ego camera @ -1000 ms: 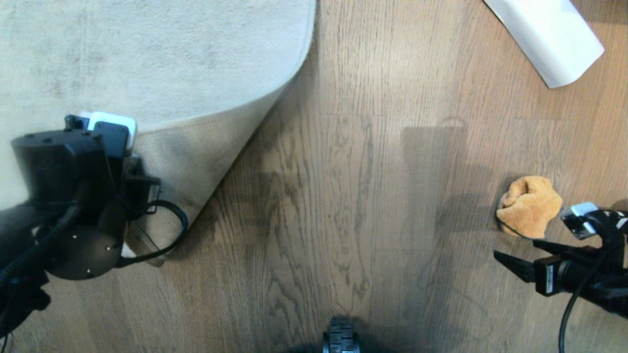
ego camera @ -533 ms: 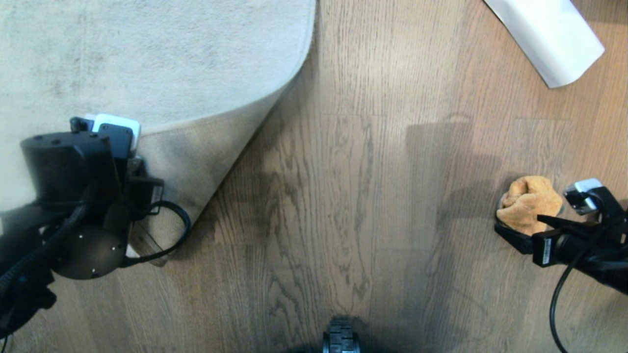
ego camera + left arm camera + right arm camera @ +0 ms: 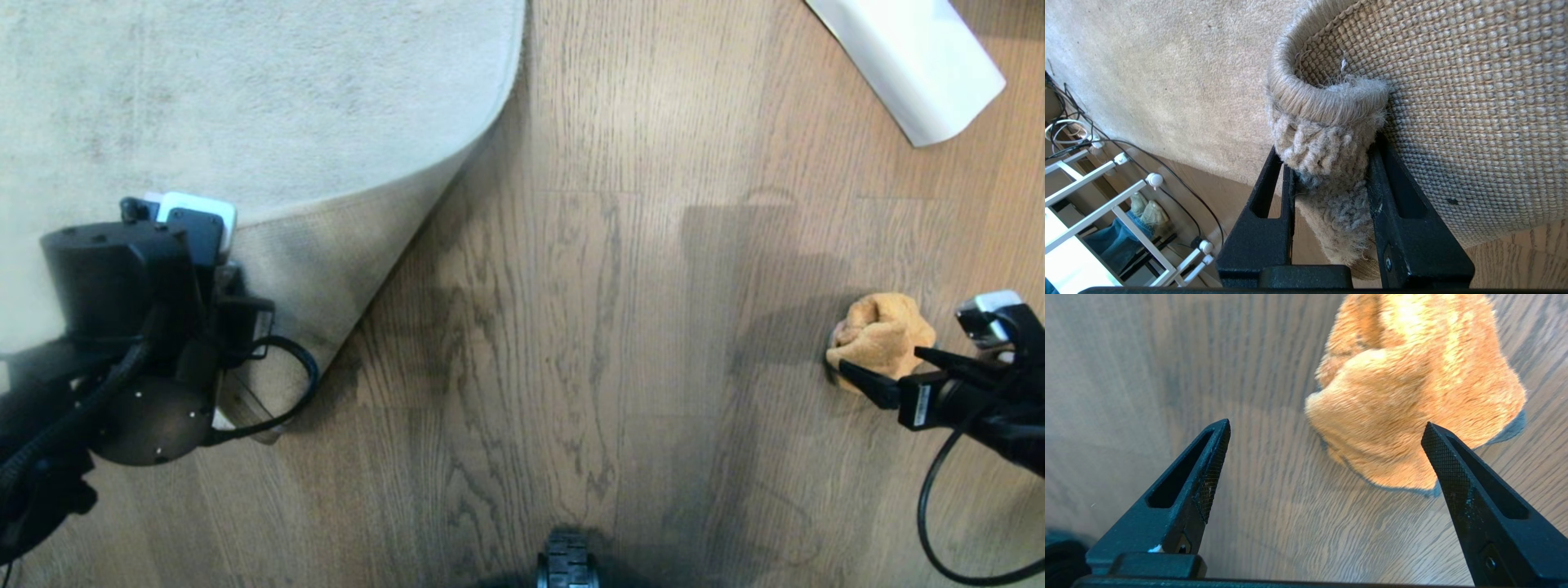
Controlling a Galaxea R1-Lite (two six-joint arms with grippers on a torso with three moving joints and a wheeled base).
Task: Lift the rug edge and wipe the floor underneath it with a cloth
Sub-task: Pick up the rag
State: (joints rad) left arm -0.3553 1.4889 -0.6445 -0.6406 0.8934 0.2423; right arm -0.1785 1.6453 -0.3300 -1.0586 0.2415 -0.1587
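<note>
Folded back at lower left, the rug edge (image 3: 326,269), tan woven backing up, pinched tight between the fingers of the left gripper (image 3: 1331,171) and held clear of the floor (image 3: 571,327). Bare wood-grain planks exposed beside the fold. Far right, the cloth (image 3: 882,335), bunched orange-tan with grey trim, lying on the floor. Spread wide around its near side, the right gripper (image 3: 1325,435), one fingertip (image 3: 1435,437) over the cloth's border, nothing gripped. Top right, a white paper roll (image 3: 914,57).
</note>
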